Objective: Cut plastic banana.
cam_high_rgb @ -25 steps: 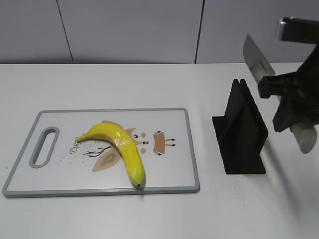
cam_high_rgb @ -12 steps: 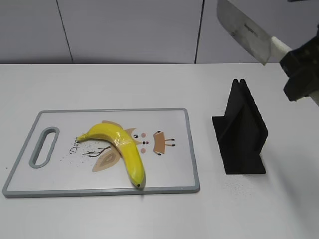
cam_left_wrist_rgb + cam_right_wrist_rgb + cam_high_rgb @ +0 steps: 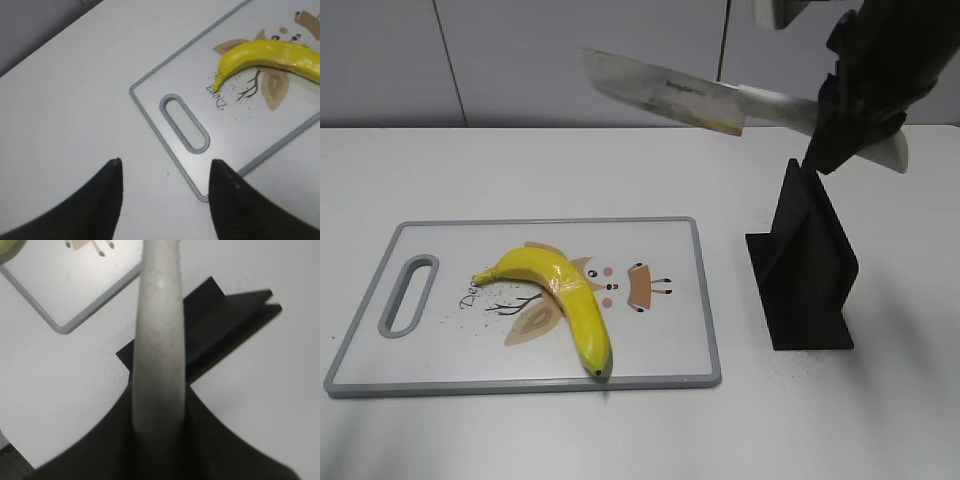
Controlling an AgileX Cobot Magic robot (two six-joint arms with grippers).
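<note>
One white table bears a grey-rimmed cutting board, grey wall behind

A flat, matte white tabletop is seen filling the lower scene. Behind it, a pale grey panelled wall is divided by thin dark vertical seams. The surfaces are evenly lit, and only soft shadows are cast.
</note>
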